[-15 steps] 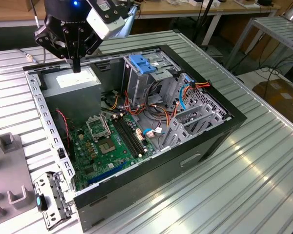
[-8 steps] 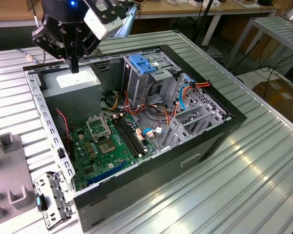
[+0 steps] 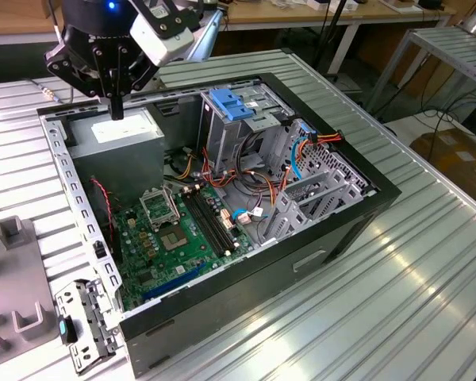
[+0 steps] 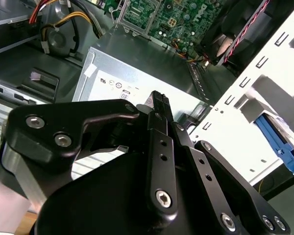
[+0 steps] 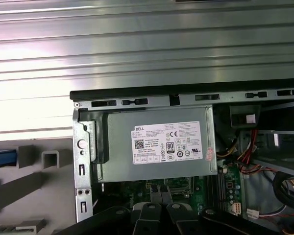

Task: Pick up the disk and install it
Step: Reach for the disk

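My gripper [image 3: 117,109] hangs over the back corner of the open computer case [image 3: 325,230], at the exterior view's left, just above the grey power supply [image 3: 119,131]. Its black fingers are shut together with nothing between them. Both wrist views look down on the power supply [image 5: 157,144], with my gripper [image 4: 159,100] above its label. Of the disk I see a bright blue rail [image 4: 279,144] past the case's pale perforated wall, and a blue strip [image 5: 2,157] on the grey fixture outside the case. Its dark body is hidden.
A light-blue ribbed latch [image 3: 230,103] tops the drive cage. The green motherboard [image 3: 178,238] and loose cables [image 3: 254,178] fill the case floor. A grey fixture [image 3: 16,230] and a metal bracket [image 3: 83,321] lie beside the case on the ribbed table [image 3: 397,302].
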`<act>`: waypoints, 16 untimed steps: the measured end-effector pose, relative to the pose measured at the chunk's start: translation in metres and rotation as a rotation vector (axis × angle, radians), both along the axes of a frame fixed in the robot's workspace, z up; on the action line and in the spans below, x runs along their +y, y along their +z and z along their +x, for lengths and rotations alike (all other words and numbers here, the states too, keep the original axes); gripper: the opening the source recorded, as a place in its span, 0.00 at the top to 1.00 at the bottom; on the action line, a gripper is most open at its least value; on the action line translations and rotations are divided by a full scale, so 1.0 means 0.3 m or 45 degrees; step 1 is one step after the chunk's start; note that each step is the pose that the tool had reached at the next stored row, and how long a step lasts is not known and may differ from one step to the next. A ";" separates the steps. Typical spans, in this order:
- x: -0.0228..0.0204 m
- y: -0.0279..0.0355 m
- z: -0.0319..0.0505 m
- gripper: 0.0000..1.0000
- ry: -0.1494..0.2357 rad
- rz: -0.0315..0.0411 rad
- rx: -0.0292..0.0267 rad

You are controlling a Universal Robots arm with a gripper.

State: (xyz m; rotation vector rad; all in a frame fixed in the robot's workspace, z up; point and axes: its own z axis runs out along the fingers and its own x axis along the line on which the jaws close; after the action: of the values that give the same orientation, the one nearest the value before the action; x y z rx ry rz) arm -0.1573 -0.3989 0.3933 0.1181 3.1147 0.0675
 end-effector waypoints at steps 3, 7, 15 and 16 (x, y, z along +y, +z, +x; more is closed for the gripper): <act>0.000 0.000 -0.007 0.89 0.000 0.0000 0.0004; 0.000 0.000 -0.015 0.89 0.000 0.0000 0.0009; 0.000 0.000 -0.030 0.89 0.000 0.0001 0.0015; 0.000 0.000 -0.031 0.89 0.000 0.0000 0.0016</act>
State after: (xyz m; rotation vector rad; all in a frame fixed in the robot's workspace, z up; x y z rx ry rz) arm -0.1667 -0.3989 0.3932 0.1183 3.1160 0.0675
